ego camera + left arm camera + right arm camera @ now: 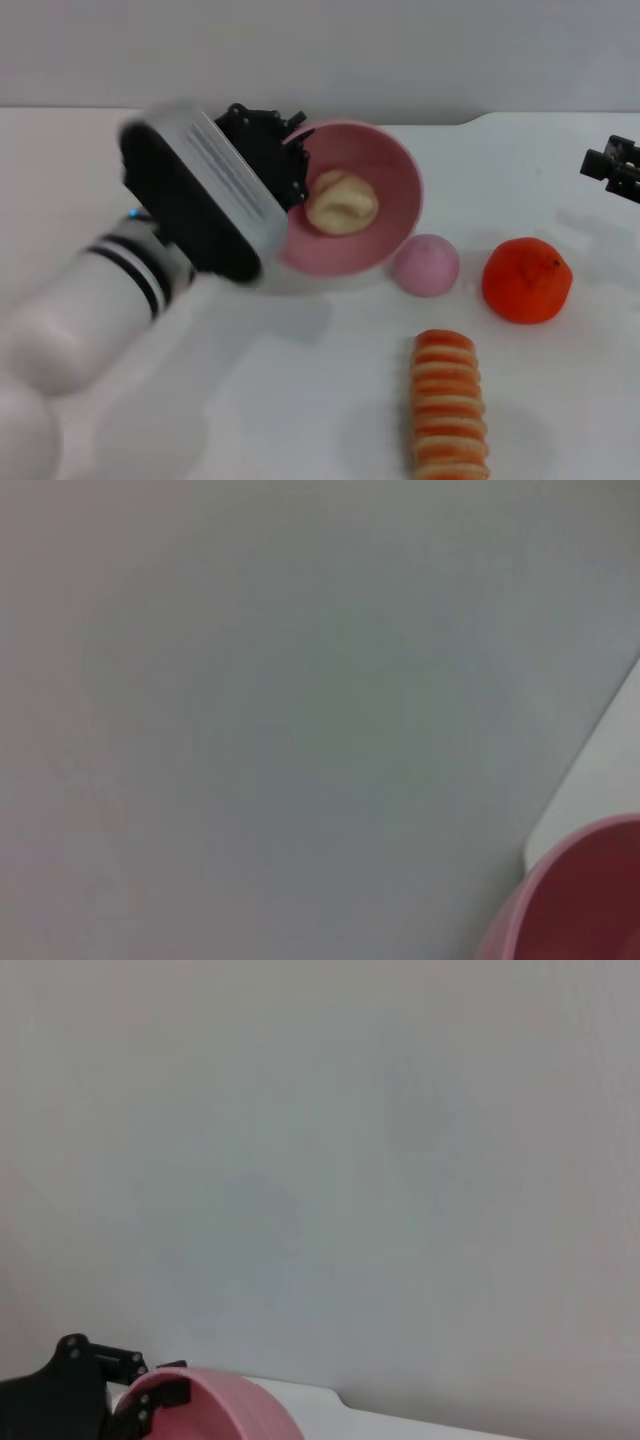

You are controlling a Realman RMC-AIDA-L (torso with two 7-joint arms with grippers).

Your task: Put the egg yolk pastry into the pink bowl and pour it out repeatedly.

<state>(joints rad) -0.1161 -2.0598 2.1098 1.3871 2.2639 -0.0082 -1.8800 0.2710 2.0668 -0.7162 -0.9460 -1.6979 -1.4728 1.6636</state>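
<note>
The bowl (385, 215) is glossy pink; the pastry (341, 202) pale beige. The dome (425, 265) is soft pink, the orange (527, 280) vivid orange, the roll (450, 408) orange-and-cream striped, the table (300, 400) white.

The left arm (70, 320) is fat, round and white, with black rings and a tiny blue light. Its wrist is a black block with a grey ribbed side. The left gripper (290, 160) is black and bumpy. The right gripper (615, 168) is black too.
</note>
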